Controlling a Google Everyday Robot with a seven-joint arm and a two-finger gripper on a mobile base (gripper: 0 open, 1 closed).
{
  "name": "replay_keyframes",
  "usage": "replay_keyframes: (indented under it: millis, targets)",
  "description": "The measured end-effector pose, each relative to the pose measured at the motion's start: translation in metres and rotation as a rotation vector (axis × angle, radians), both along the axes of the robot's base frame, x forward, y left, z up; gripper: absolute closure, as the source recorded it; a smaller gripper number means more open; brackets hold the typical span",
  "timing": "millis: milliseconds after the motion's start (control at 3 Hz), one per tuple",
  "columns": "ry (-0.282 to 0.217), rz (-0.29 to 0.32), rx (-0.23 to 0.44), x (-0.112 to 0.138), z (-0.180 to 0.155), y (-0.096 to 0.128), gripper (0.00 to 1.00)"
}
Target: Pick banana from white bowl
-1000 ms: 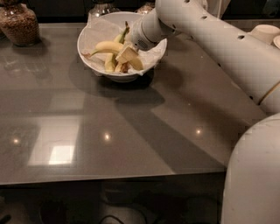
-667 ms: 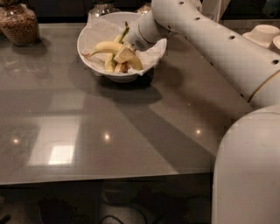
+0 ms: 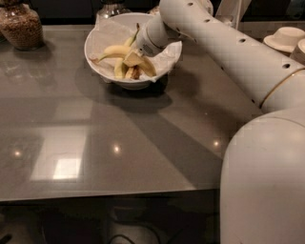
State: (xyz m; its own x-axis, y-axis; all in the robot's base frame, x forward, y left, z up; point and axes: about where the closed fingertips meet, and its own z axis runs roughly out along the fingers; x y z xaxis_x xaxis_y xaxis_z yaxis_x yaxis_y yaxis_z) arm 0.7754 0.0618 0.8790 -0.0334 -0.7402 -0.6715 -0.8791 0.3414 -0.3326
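Observation:
The white bowl [image 3: 100,35], lined with crinkled white paper, stands at the back of the grey table. Several bananas lie in it. The long, curved, bright-yellow banana [image 3: 112,51] lies across the left of the pile, with its brownish stem tip pointing left. Shorter bananas [image 3: 119,69] lie below and to the right of it. My gripper [image 3: 134,57] reaches down into the bowl from the right and is among the bananas, at the right end of the long banana. My wrist hides part of the fruit and the bowl's right side.
A glass jar of brown pieces [image 3: 21,25] stands at the back left, and another glass jar [image 3: 109,6] stands behind the bowl. Stacked small beige bowls [image 3: 288,38] sit at the back right. My arm crosses the right side of the table. The table's front edge [image 3: 109,193] is near me.
My arm has shifted a little to the left and bulks larger at the right. The gripper stays down in the bowl among the bananas. The bananas have hardly moved.

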Motion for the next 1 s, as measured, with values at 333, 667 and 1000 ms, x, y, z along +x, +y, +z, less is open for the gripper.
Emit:
replay_keyframes:
  millis: [333,667,1000]
  targets:
    - [0.009,0.009,-0.019,-0.007,0.007,-0.002,0.92]
    - [-0.004,0.044,-0.049,-0.018,0.025,-0.002,1.0]
    - [-0.036,0.086,-0.092,-0.034,0.053,-0.008,1.0]
